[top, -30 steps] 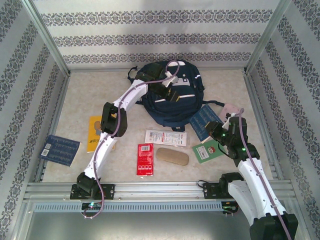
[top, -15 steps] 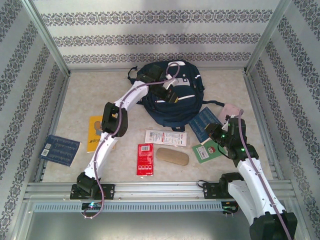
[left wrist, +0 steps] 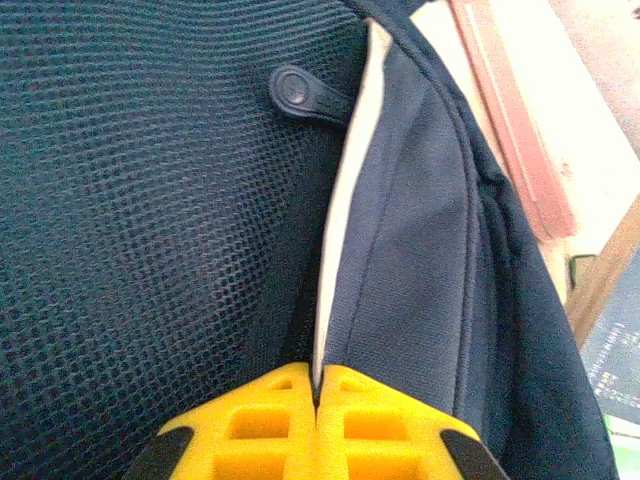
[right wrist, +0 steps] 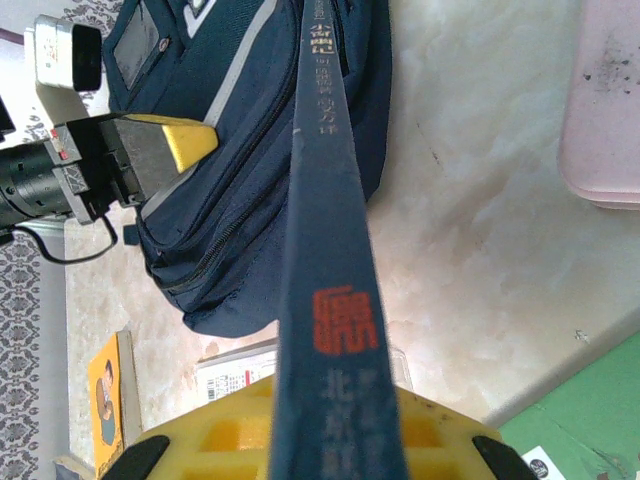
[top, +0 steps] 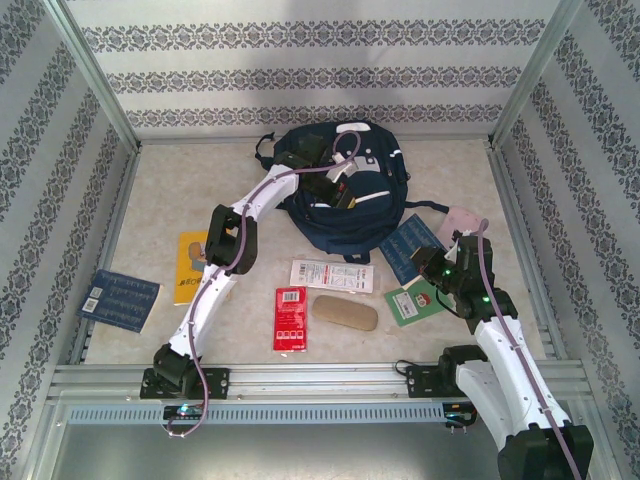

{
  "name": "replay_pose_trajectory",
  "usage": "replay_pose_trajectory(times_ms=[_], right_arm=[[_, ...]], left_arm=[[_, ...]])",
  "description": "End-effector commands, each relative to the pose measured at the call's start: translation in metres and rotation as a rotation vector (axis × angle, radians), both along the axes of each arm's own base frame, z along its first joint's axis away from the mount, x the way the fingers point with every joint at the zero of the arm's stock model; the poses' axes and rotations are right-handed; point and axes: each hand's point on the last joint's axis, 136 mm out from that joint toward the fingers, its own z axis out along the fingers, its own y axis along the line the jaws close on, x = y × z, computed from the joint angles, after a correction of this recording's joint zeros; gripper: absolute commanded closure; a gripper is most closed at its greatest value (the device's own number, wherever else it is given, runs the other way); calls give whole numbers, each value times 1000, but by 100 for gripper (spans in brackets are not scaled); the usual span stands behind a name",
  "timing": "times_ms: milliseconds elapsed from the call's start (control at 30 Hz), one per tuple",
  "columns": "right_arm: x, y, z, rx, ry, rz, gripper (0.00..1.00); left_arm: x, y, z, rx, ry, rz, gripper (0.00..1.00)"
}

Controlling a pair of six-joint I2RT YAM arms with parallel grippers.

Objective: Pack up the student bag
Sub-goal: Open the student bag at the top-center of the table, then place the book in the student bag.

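The student bag (top: 370, 215), navy with white stripes, lies at the back centre of the table. My left gripper (top: 342, 192) is on top of it, shut on the white-edged rim of its opening (left wrist: 335, 230); the yellow fingertips (left wrist: 262, 420) meet on that edge beside dark mesh and a zip pull (left wrist: 297, 92). My right gripper (top: 428, 262) is shut on a blue book (top: 408, 243), which it holds tilted just right of the bag. In the right wrist view the book's spine (right wrist: 328, 240) runs up from between the fingers (right wrist: 440, 440) toward the bag (right wrist: 230, 200).
On the table lie a yellow book (top: 190, 266), a blue booklet (top: 120, 298) at far left, a white packet (top: 331, 274), a red packet (top: 290, 318), a tan case (top: 345, 312), a green book (top: 415, 300) and a pink item (top: 462, 220). Patterned walls enclose the table.
My left gripper has moved down slightly and closed on the bag's rim, and the bag's top has not visibly moved. The right gripper and its blue book have barely moved.
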Motion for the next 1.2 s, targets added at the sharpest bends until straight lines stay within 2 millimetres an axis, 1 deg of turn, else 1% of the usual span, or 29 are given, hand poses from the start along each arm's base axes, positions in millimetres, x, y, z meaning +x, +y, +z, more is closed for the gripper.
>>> replay_pose_trajectory(times_ms=[0, 133, 233, 400, 500, 767, 867, 967, 1000, 1067, 1167], right_arm=[[4, -2, 7, 7, -31, -9, 100], [7, -5, 4, -12, -14, -18, 100], [15, -4, 5, -4, -14, -22, 100], [36, 11, 11, 46, -5, 50, 100], [45, 16, 16, 49, -4, 75, 100], [55, 12, 49, -20, -69, 87, 100], [50, 6, 60, -78, -59, 69, 100], [40, 4, 85, -108, -120, 52, 100], [39, 8, 95, -83, -149, 57, 100], [37, 17, 109, -19, -173, 81, 100], [42, 37, 119, 93, -165, 147, 100]], left_arm=[[16, 2, 10, 63, -78, 74, 100], [43, 13, 69, 49, -209, 222, 100], [52, 24, 110, 20, -272, 317, 100], [54, 40, 156, -38, -298, 417, 100], [52, 49, 180, -78, -308, 452, 100], [50, 73, 232, -145, -329, 529, 100], [52, 84, 249, -142, -358, 569, 100], [52, 89, 262, -155, -364, 586, 100], [52, 90, 265, -161, -364, 587, 100], [52, 90, 269, -171, -362, 591, 100], [52, 92, 278, -191, -357, 604, 100]])
